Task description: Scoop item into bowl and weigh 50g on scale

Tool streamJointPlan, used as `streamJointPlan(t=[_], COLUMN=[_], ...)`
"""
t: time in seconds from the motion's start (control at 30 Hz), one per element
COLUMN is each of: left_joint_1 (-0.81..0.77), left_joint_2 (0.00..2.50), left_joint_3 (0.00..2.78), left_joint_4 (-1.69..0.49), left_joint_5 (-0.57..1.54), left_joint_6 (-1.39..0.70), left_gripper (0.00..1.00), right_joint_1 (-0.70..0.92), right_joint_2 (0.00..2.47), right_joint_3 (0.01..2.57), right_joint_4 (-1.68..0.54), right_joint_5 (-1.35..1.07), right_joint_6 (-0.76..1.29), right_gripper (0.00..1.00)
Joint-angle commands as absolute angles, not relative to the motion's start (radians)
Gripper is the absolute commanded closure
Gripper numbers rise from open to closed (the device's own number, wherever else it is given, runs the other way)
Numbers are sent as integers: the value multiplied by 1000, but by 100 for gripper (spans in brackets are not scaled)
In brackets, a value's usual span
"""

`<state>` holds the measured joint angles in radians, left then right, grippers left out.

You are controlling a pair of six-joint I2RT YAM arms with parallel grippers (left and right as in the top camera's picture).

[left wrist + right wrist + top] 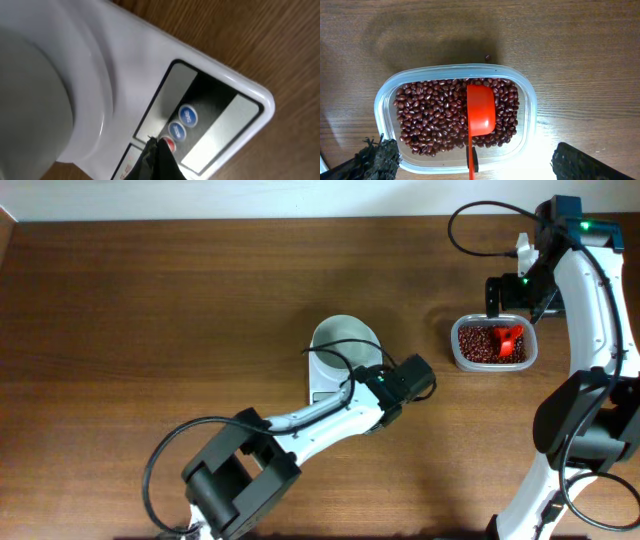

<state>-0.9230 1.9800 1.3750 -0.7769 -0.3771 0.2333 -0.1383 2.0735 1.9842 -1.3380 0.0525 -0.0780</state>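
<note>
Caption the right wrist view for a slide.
Open right gripper hovers above a clear tub of red beans, a red scoop lying in them, on a wooden table.

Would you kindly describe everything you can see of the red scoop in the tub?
The red scoop looks like glossy plastic: a rounded cup with a thin straight handle. It lies on the beans inside the clear tub, its handle running to the rim nearest the fingers. No beans show on it. The right gripper hangs above, open, not touching it.
</note>
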Motion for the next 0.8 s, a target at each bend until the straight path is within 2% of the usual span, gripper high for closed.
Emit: streamJointPlan(t=[0.0, 0.33, 0.47, 0.77], left_joint_1=[-938, -925, -925, -920], left_joint_2=[2027, 2040, 2040, 2040], left_joint_3=[1357, 1322, 1322, 1322], left_joint_4=[-706, -700, -733, -722], left_joint_5=[-420, -467, -358, -363], left_joint_6=[293, 309, 309, 309], left_gripper=[100, 100, 100, 100], right_joint_1=[-145, -145, -145, -145], right_joint_2=[2071, 2071, 2071, 2071], right_joint_3=[2008, 2008, 2008, 2008], right_joint_4=[-1338, -1338, -1338, -1338], right_joint_5=[57, 57, 57, 57], right_joint_6=[-71, -71, -71, -71], right_gripper=[1, 1, 1, 1])
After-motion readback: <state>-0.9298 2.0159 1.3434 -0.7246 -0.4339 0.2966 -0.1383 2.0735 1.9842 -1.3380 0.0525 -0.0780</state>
